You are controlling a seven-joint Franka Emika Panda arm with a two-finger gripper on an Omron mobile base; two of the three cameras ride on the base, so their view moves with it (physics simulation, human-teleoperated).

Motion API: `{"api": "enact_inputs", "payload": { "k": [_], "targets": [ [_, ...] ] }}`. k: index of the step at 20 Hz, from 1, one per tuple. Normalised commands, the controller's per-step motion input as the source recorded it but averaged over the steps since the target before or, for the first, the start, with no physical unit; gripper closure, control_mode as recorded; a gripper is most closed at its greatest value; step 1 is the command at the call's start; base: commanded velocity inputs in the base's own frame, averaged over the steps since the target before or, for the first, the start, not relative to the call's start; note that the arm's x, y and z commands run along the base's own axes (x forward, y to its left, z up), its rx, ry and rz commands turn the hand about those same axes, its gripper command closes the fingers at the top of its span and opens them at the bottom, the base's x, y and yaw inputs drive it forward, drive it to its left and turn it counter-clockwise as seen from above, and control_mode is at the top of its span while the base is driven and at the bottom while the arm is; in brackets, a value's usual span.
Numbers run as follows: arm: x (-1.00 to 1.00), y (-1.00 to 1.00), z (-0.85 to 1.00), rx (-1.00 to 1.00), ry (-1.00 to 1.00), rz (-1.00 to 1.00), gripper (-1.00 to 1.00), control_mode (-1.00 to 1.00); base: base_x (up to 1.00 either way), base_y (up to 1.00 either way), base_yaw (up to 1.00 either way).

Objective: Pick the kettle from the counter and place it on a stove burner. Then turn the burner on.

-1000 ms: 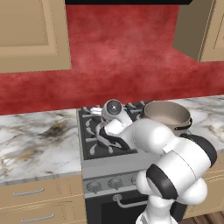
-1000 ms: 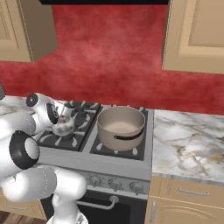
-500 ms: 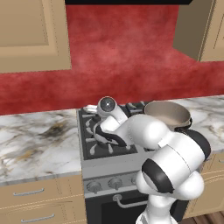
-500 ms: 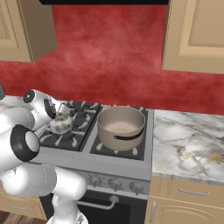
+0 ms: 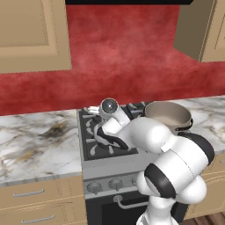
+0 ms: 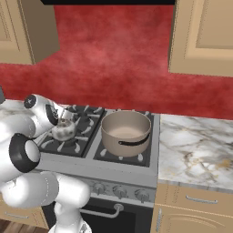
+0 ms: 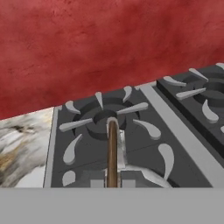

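Note:
The small silvery kettle point(image 6: 63, 131) is over the front left stove burner point(image 6: 58, 146); I cannot tell whether it rests on the grate. My gripper point(image 6: 62, 117) is shut on its thin upright handle point(image 7: 112, 151), which rises up the middle of the hand view with the silvery body point(image 7: 123, 148) beside it. Beyond it lies the rear left burner point(image 7: 106, 117) with pale prongs. In the left base view my white arm point(image 5: 145, 136) lies across the stove and hides the kettle. The marble counter point(image 5: 35, 140) lies left of the stove.
A large tan pot point(image 6: 126, 132) with dark handles fills the right side of the stove point(image 5: 169, 115). Control knobs point(image 6: 120, 191) run along the stove front. More counter point(image 6: 195, 150) lies to the right, a red wall behind, and wood cabinets above.
My hand and the kettle have shifted only slightly to the left over the stove. The elbow has swung forward and higher. The jaws have stayed shut on the handle.

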Motion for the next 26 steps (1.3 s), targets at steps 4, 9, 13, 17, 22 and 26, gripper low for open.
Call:
{"api": "enact_inputs", "payload": {
  "k": [4,9,13,17,22,26],
  "targets": [
    [0.0,0.0,0.0,0.0,0.0,0.0,-1.0,-1.0,0.0,0.0,0.0],
    [0.0,0.0,0.01,0.0,0.0,0.0,-1.0,-1.0,0.0,0.0,0.0],
    [0.0,0.03,0.25,0.0,0.02,-0.03,-1.0,-1.0,0.0,0.0,0.0],
    [-0.02,0.0,0.67,0.0,0.01,-0.02,-1.0,-1.0,0.0,0.0,0.0],
    [-0.74,-0.01,0.34,0.01,0.0,0.0,-1.0,-1.0,0.0,0.0,0.0],
    [-1.0,-0.1,-0.01,0.02,0.0,0.0,-1.0,-1.0,0.0,0.0,0.0]
  ]
}}
